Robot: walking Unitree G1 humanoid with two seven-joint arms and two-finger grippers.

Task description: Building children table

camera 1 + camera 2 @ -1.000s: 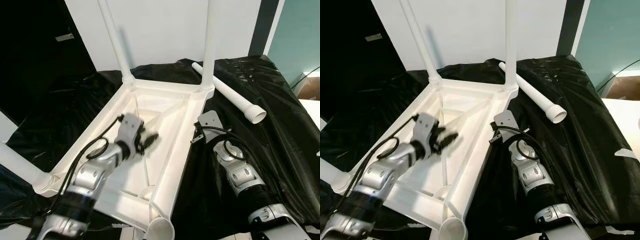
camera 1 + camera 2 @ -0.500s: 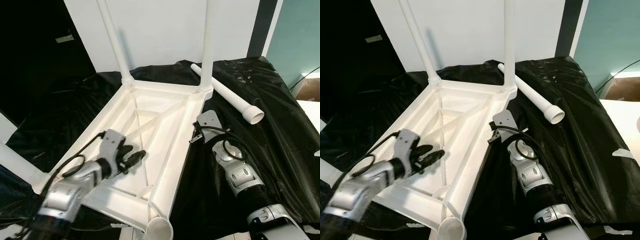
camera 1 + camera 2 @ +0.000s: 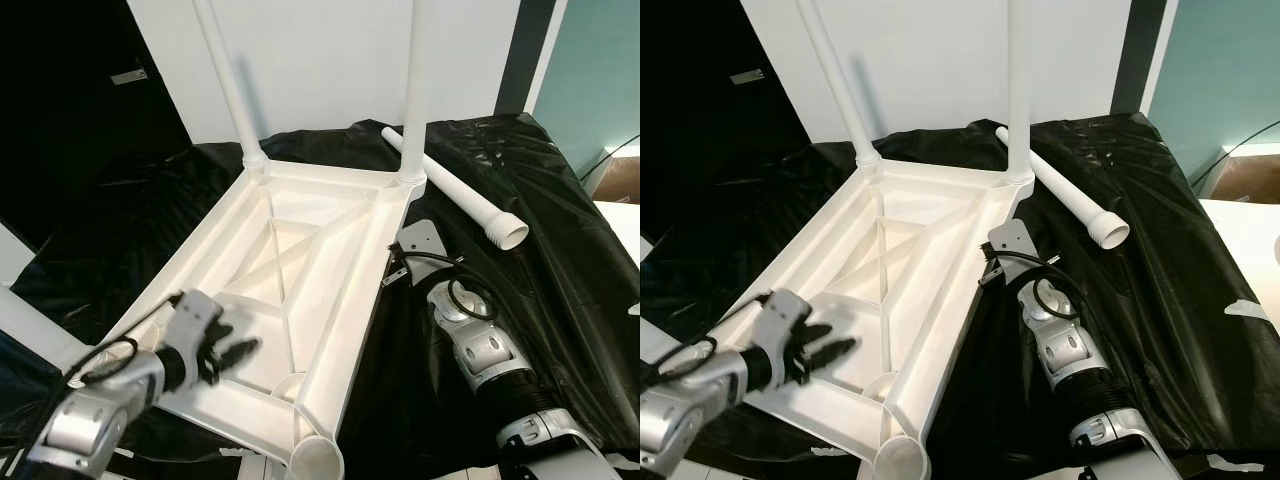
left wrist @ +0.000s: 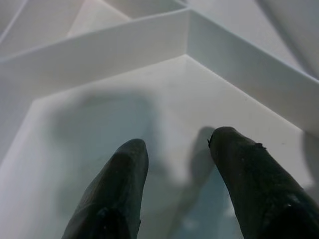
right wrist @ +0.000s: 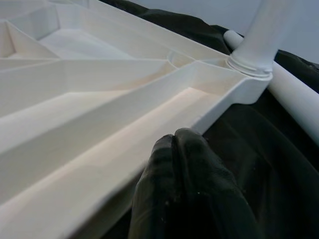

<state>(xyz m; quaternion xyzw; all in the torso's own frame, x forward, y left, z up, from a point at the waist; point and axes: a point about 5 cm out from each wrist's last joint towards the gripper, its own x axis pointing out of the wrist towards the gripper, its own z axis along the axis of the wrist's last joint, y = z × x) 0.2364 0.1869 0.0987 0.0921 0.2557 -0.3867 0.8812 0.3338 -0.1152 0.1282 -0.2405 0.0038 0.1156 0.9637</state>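
White moulded plastic, the children's table lies upside down on a black plastic sheet, its ribbed underside facing up. Two legs stand in the far corner sockets. A third leg juts from the near left corner. The near right corner socket is empty. The loose fourth leg lies on the sheet just beyond the table's far right corner, flared end toward the right.

The left gripper hovers over a flat panel near the table's near left corner, fingers spread and holding nothing. The right gripper sits at the table's right edge, close to the rim, fingers pressed together and empty.

The table looks stiff and light, likely to slide on the slick sheet if pushed. The loose leg is a smooth, rigid tube, probably slippery; a grip across its middle seems best. Its flared end presumably goes into the empty socket.
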